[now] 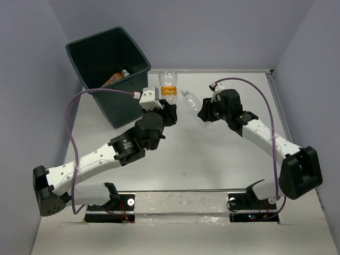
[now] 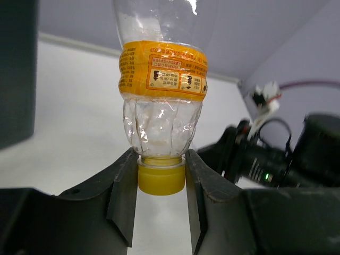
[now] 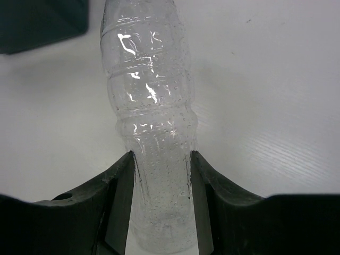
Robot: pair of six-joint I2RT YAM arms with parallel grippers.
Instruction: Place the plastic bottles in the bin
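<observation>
Poised right of the upper-left bin (image 1: pixel 114 103).
Clamps orange-labelled bottle (image 2: pixel 162 71) by cap in nearer left gripper (image 2: pixel 161 180); pinches clear bottle (image 3: pixel 146 95) in right gripper (image 3: pixel 162 178).

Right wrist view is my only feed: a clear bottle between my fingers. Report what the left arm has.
Observer: The left gripper is shut on the orange-labelled bottle, clamped at its yellow cap.
Operator: Give me the bin's position.
Observer: The bin stands at the table's far left; the left gripper's bottle is between it and your clear bottle.
Operator: State what is in it.
Observer: Another orange bottle lies inside, with a white cap showing beside it.
</observation>
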